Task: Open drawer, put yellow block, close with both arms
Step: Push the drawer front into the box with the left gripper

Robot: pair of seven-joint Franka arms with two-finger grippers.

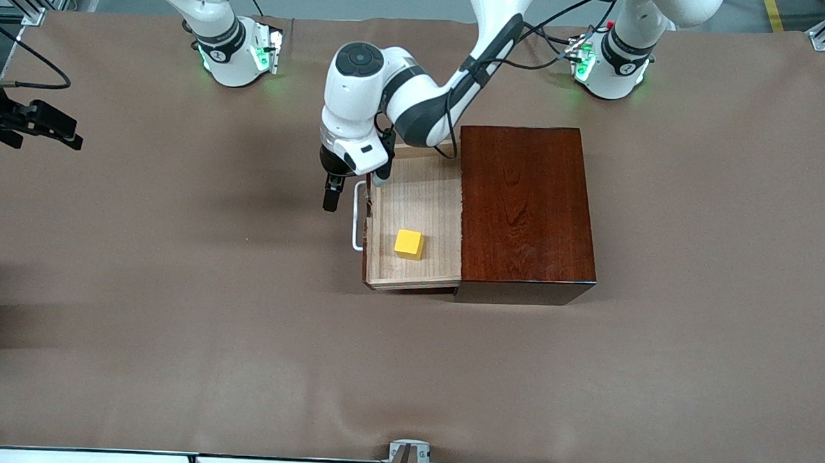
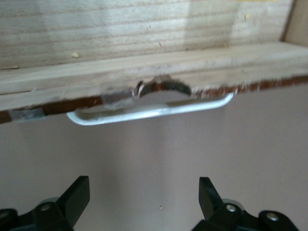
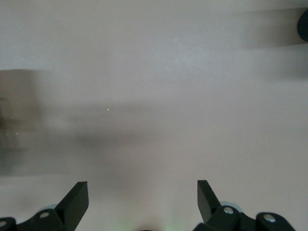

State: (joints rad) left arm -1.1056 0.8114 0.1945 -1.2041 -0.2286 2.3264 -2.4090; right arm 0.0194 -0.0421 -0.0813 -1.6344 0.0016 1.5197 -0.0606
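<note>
With the drawer [image 1: 413, 224] pulled out of the dark wooden box [image 1: 527, 205], the yellow block [image 1: 408, 244] is seen lying on the tray floor, nearer the front camera than the tray's middle, so two of three steps can be judged done; only the closing is left. Just in front of the drawer, the left gripper [image 1: 330, 194] is held over the tablecloth [image 1: 173, 284] beside the white handle [image 1: 357, 215], fingers spread wide and holding nothing. Toward the right arm's end of the table, the right gripper [image 1: 51, 129] is parked, jaws wide and empty; its arm is cut off at the frame edge. A chipped patch on the drawer front [image 2: 161, 89] is shown by the left wrist view, its cause unclear.
</note>
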